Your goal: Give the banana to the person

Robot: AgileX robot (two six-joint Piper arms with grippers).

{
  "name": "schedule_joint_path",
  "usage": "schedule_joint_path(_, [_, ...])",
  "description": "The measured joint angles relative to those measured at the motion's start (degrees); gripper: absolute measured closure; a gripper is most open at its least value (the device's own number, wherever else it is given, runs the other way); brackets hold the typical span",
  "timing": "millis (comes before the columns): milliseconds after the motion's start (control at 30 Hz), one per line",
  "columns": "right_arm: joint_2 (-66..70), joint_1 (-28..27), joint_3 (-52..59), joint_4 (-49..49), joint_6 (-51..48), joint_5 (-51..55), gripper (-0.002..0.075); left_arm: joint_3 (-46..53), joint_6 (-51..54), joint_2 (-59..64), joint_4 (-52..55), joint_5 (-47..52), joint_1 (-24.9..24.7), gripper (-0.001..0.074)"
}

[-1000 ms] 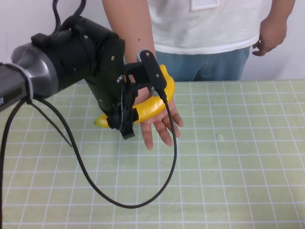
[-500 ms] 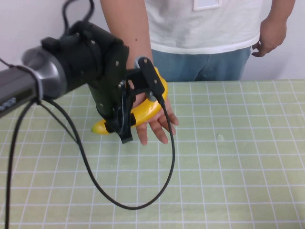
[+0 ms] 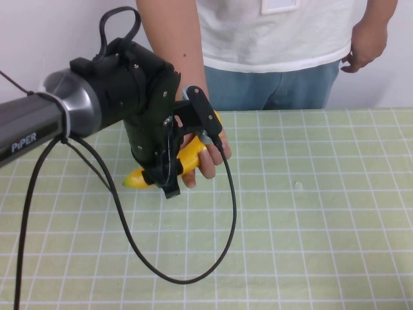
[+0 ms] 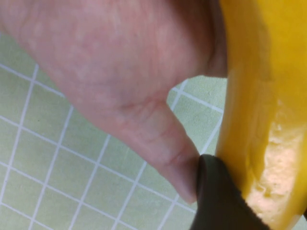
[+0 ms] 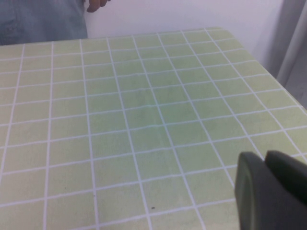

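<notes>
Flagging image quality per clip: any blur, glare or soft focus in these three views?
High view: even light, sharp; left tool holds the banana over the person's hand. Left wrist view: banana and hand too close, soft. Right wrist view: right tool blurred, parked.

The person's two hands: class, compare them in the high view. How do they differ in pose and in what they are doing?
1. The hand at the banana reaches over the table, fingers curled around the banana; the other hand hangs by the hip, away from the table.
2. The first is partly hidden behind the left gripper, shut on the banana; the second is in plain sight, holding nothing.

Both belong to the person. The right gripper is parked elsewhere.
</notes>
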Motion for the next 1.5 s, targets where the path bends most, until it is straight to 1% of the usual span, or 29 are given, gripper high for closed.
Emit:
schedule_joint_path(100, [0.0,0.0,0.0,0.0,0.0,0.0,0.0736,-0.1,0.0,0.0,0.1,0.1,0.0,0.0436])
schedule_joint_path(133, [0.0,0.0,0.0,0.0,0.0,0.0,0.0736,-0.1,-0.1,0.0,0.1,0.1,0.0,0.0413])
schedule_joint_path(200, [0.0,0.0,0.0,0.0,0.0,0.0,0.0736,-0.1,-1.1,0.0,0.0,0.2,0.0,0.0328])
schedule_joint_path(267, [0.0,0.0,0.0,0.0,0.0,0.0,0.0736,-0.1,-1.9,0.0,-0.4,0.5,0.0,0.0225])
schedule_joint_path(333, [0.0,0.0,0.0,0.0,0.0,0.0,0.0736,-0.2,-2.6,0.0,-0.4,0.5,0.0,0.0169])
schedule_joint_path(367, [0.0,0.0,0.0,0.0,0.0,0.0,0.0736,-0.5,-2.9,-0.3,-0.4,0.5,0.0,0.0153])
schedule_joint_path(500, [0.0,0.0,0.0,0.0,0.0,0.0,0.0736,-1.3,-4.2,-2.7,-0.2,0.4,0.0,0.0127])
schedule_joint_path(700, [0.0,0.0,0.0,0.0,0.0,0.0,0.0736,-1.7,-5.9,-10.0,-0.1,0.8,0.0,0.0125])
schedule_joint_path(767, [0.0,0.0,0.0,0.0,0.0,0.0,0.0736,-1.7,-6.8,-13.0,-0.4,1.8,0.0,0.0156])
schedule_joint_path(800, [0.0,0.0,0.0,0.0,0.0,0.0,0.0736,-1.7,-7.0,-14.1,-0.6,2.4,0.0,0.0197])
schedule_joint_path(833, [0.0,0.0,0.0,0.0,0.0,0.0,0.0736,-1.7,-7.3,-15.6,-1.2,3.1,0.0,0.0264])
schedule_joint_path(933, [0.0,0.0,0.0,0.0,0.0,0.0,0.0736,-1.5,-6.6,-19.9,-3.3,5.2,0.0,0.0545])
schedule_joint_path(967, [0.0,0.0,0.0,0.0,0.0,0.0,0.0736,-1.1,-6.1,-21.3,-4.3,5.5,0.0,0.0610])
schedule_joint_path(1033, [0.0,0.0,0.0,0.0,0.0,0.0,0.0736,-0.1,-5.6,-23.9,-6.1,5.7,0.0,0.0679])
schedule_joint_path(1100, [0.0,0.0,0.0,0.0,0.0,0.0,0.0736,1.7,-5.4,-26.6,-7.7,4.8,0.0,0.0713])
schedule_joint_path(1167, [0.0,0.0,0.0,0.0,0.0,0.0,0.0736,4.9,-5.4,-29.8,-8.8,2.5,0.0,0.0727])
schedule_joint_path(1367, [0.0,0.0,0.0,0.0,0.0,0.0,0.0736,17.1,-6.8,-39.1,-9.8,-4.6,0.0,0.0735])
schedule_joint_path(1500, [0.0,0.0,0.0,0.0,0.0,0.0,0.0736,22.1,-8.0,-43.4,-10.4,-6.0,0.0,0.0736])
